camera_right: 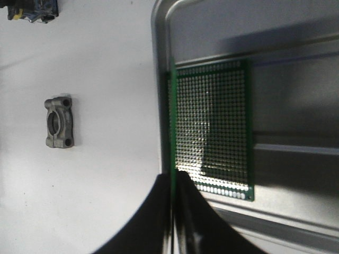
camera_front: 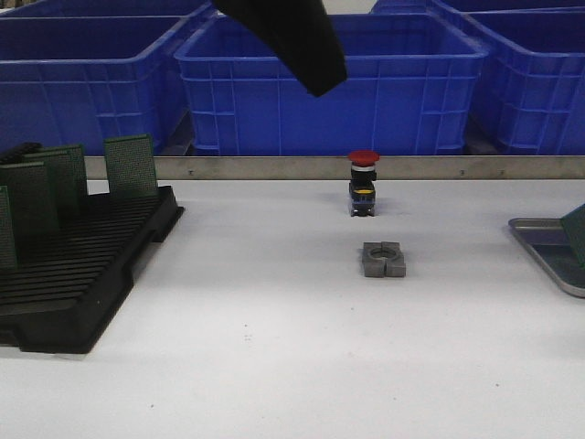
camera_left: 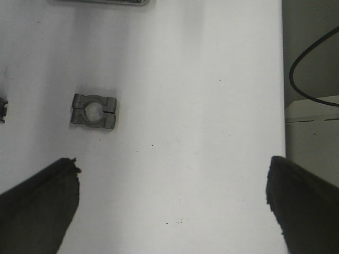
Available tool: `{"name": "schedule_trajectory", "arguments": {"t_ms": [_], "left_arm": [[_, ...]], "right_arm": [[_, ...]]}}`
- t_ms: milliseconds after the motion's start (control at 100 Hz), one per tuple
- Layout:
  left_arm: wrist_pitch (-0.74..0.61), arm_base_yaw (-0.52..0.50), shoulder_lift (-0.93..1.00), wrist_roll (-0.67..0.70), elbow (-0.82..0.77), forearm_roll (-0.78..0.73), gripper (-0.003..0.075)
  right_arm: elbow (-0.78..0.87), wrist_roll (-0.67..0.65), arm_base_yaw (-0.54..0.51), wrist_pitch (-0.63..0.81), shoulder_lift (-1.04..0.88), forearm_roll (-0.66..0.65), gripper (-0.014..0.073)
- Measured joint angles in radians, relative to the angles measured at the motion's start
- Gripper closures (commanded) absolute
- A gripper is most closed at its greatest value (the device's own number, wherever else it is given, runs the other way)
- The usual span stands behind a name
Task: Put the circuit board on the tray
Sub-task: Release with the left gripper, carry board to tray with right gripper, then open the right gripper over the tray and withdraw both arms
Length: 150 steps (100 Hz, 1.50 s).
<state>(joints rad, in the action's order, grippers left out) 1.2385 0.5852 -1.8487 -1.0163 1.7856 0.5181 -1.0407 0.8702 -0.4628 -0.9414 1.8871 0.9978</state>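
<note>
Between the closed fingers of my right gripper (camera_right: 172,182) I hold one green circuit board (camera_right: 212,127) by its edge, and I see the board almost edge-on from my wrist camera. Directly under the board is the tray (camera_right: 296,58), a silver-grey metal one with a rounded rim and ribs across its bottom. Another green board lies on the metal. I cannot tell if the lower edge of the held board touches the tray or hangs just above it. In the front view only the corner of the tray (camera_front: 539,240) shows at the right border of the table, with a small part of the board (camera_front: 576,224) above it.

Beyond the tray rim, away from my right fingers, a small grey metal clamp block (camera_right: 59,121) lies on the white table (camera_right: 106,174). Farther off stands a push button with a red cap (camera_front: 364,158).

My left gripper (camera_left: 172,209) is wide apart and holds nothing; it hangs over the bare table, and the same clamp block (camera_left: 94,110) lies near its one finger (camera_left: 37,206).

Far from both my hands, a black slotted rack (camera_front: 87,270) keeps more green boards (camera_front: 130,165) upright. Blue crates (camera_front: 411,91) stand behind the table.
</note>
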Motion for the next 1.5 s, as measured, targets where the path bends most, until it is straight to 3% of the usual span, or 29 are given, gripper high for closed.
{"name": "schedule_trajectory", "arguments": {"t_ms": [180, 440, 800, 1010, 1310, 1500], "left_arm": [[0.000, 0.000, 0.000, 0.000, 0.000, 0.000, 0.0069], [0.000, 0.000, 0.000, 0.000, 0.000, 0.000, 0.0069], [0.000, 0.000, 0.000, 0.005, 0.000, 0.000, 0.0071], [-0.023, 0.000, 0.010, 0.093, 0.000, -0.009, 0.0071], [-0.164, 0.000, 0.145, 0.347, -0.022, -0.181, 0.0071], [-0.332, -0.043, 0.286, 0.474, -0.174, -0.221, 0.0071]], "right_arm": [[0.000, 0.000, 0.000, 0.009, 0.000, 0.000, 0.0270], [0.000, 0.000, 0.000, 0.052, 0.000, 0.002, 0.0150], [0.000, 0.000, 0.000, 0.061, -0.007, 0.005, 0.0146], [0.000, 0.000, 0.030, 0.067, -0.084, 0.005, 0.0146], [0.000, 0.028, 0.179, 0.156, -0.289, 0.005, 0.0146], [0.042, 0.070, 0.302, 0.262, -0.443, 0.008, 0.0146]]}}
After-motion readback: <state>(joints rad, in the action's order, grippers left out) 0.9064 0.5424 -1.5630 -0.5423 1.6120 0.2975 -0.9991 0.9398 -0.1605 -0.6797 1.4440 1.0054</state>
